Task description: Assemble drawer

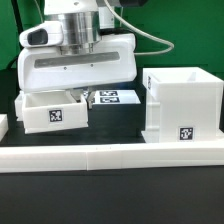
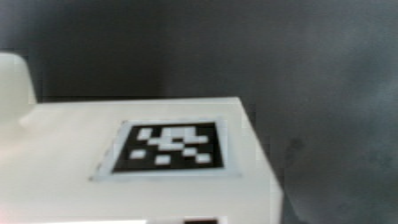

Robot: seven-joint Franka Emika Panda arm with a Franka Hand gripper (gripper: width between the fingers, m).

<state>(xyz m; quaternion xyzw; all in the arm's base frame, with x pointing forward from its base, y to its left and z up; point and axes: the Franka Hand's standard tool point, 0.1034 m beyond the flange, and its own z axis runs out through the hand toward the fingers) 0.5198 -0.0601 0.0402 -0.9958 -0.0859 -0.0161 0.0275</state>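
Note:
A small white drawer tray (image 1: 55, 110) with a square tag on its front stands at the exterior view's left. The tall white boxy housing (image 1: 180, 103), open on top and with a tag low on its front, stands at the right, apart from the tray. My gripper (image 1: 82, 94) is closed on the tray's right end wall, with a finger on either side of it. In the wrist view a white tagged face of the tray (image 2: 173, 148) fills the lower part, very close. The fingers are nearly shut. A second tray is partly in view behind the first one's left end.
The long low white border wall (image 1: 110, 152) runs along the front. The marker board (image 1: 118, 97) lies flat between tray and housing, behind them. A white piece (image 1: 3, 124) shows at the far left edge. The table (image 2: 302, 70) is dark.

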